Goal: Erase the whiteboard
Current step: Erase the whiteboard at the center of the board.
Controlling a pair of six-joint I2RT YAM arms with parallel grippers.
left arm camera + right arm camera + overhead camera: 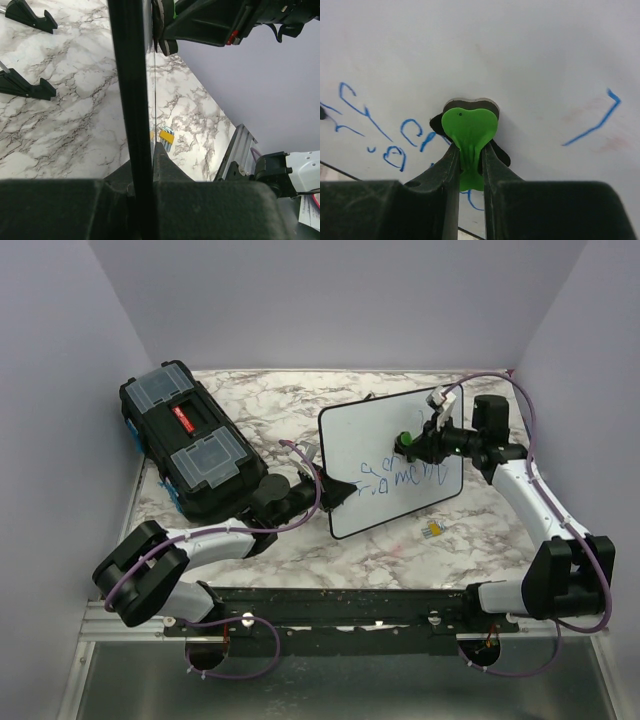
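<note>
On the whiteboard point(385, 430), right claw point(408, 442) pinches a green eraser point(469, 130); left claw point(335, 490) clamps the half-hidden edge.

Top view: bright, even, diffuse light from above; soft shadows thrown beside black toolbox point(190, 445) and under arms on marble table point(300, 405). Left wrist view: left gripper fingers point(60, 210) underexposed, blurred; marble rendered sharp. Right wrist view: whiteboard point(545, 50) rendered dull grey; green eraser point(469, 129) sharp; dark right gripper fingers point(385, 210) defocused.
</note>
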